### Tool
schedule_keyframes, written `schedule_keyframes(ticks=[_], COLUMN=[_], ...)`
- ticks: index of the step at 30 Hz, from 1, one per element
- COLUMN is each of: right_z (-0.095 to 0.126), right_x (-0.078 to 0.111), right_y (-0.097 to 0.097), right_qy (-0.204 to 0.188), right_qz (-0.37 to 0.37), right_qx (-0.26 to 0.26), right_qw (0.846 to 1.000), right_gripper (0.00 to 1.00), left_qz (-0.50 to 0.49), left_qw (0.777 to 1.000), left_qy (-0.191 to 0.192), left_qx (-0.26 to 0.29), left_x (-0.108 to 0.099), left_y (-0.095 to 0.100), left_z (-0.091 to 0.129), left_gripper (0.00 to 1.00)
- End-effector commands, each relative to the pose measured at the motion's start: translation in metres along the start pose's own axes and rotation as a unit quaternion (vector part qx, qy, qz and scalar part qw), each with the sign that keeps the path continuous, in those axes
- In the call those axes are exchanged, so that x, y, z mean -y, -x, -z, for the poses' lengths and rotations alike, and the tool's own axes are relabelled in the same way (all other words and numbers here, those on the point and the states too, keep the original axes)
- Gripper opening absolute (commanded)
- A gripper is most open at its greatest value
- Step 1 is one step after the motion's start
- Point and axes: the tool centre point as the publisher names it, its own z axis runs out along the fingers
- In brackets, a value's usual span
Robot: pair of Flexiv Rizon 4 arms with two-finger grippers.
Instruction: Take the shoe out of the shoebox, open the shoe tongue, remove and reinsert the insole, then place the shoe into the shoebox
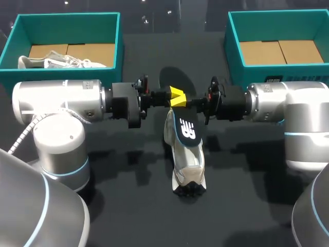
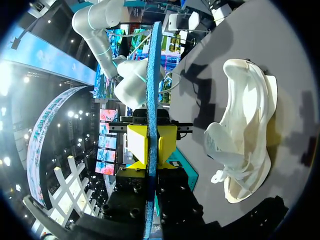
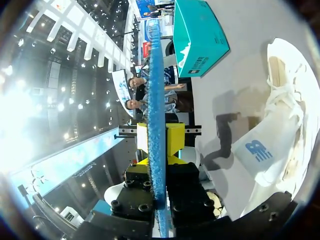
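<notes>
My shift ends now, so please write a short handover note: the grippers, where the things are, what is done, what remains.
Grippers: left gripper and right gripper are both shut on the thin blue foam insole, held above the white lace-up sneaker.
Sneaker: out of its box, lying on the black table. The right teal cardboard shoebox is empty.
Done: shoe out, insole removed.
Left: reinsert insole, put sneaker into shoebox.

Soft shadows on dark table [image 1: 128, 216]

The insole [image 3: 156, 75] is seen as rough blue foam, the shoe [image 1: 187, 170] as pale cloth, the table [image 1: 133, 206] as matt.
</notes>
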Motion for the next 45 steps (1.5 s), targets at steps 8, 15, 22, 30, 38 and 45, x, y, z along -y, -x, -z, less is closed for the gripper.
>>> schedule_keyframes(ticks=[8, 15, 22, 30, 38, 45], right_z=[0.005, 0.023, 0.049, 0.073, 0.078, 0.078], right_x=[0.006, 0.017, 0.025, 0.028, 0.029, 0.029], right_y=[0.001, 0.000, -0.003, -0.011, -0.012, -0.012], right_qy=[0.000, 0.004, -0.008, -0.051, -0.058, -0.058], right_qz=[0.026, 0.057, 0.100, 0.163, 0.177, 0.177], right_qx=[-0.002, -0.001, 0.028, 0.092, 0.088, 0.088], right_qw=[1.000, 0.998, 0.995, 0.981, 0.979, 0.979], right_gripper=[1.00, 1.00, 1.00, 1.00, 1.00, 1.00], left_qz=[0.001, 0.003, 0.013, 0.021, 0.015, 0.015], left_qw=[1.000, 1.000, 1.000, 1.000, 0.999, 0.999], left_qy=[-0.004, 0.002, 0.001, -0.004, -0.007, -0.007], left_qx=[0.007, 0.007, 0.006, -0.005, -0.034, -0.034], left_x=[-0.001, 0.001, 0.011, 0.025, 0.029, 0.029], left_y=[0.003, 0.008, 0.015, 0.021, 0.023, 0.023], left_z=[0.004, 0.024, 0.048, 0.067, 0.073, 0.073], left_gripper=[0.00, 0.00, 0.00, 0.00, 0.00, 0.00])
